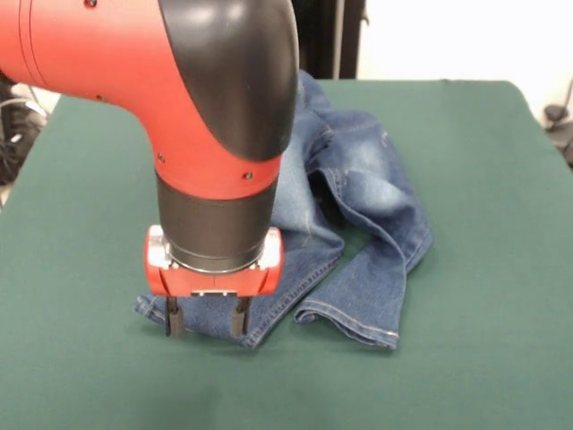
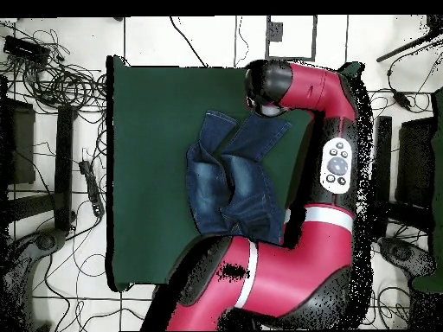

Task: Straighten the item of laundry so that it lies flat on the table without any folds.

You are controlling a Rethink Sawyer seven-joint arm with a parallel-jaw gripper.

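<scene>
The blue denim jeans (image 1: pixel 367 202) lie rumpled on the dark green table (image 1: pixel 81 367), the two legs pointing toward the near edge, one bent and folded over the other. My gripper (image 1: pixel 207 324) points straight down over the cuff of the left-hand leg. Its black fingers (image 1: pixel 174 319) are spread apart, with the tips at the denim cuff. Nothing is clamped between them. In the overhead view the jeans (image 2: pixel 232 177) lie around the middle of the table (image 2: pixel 147 130), and the arm's black elbow (image 2: pixel 266 85) hides the gripper.
The red arm (image 1: pixel 116 63) fills the upper left of the front view and hides the jeans' waist. In the overhead view, cables (image 2: pixel 60 78) lie on the floor left of the table. A stand (image 1: pixel 560 121) is past the table's right edge.
</scene>
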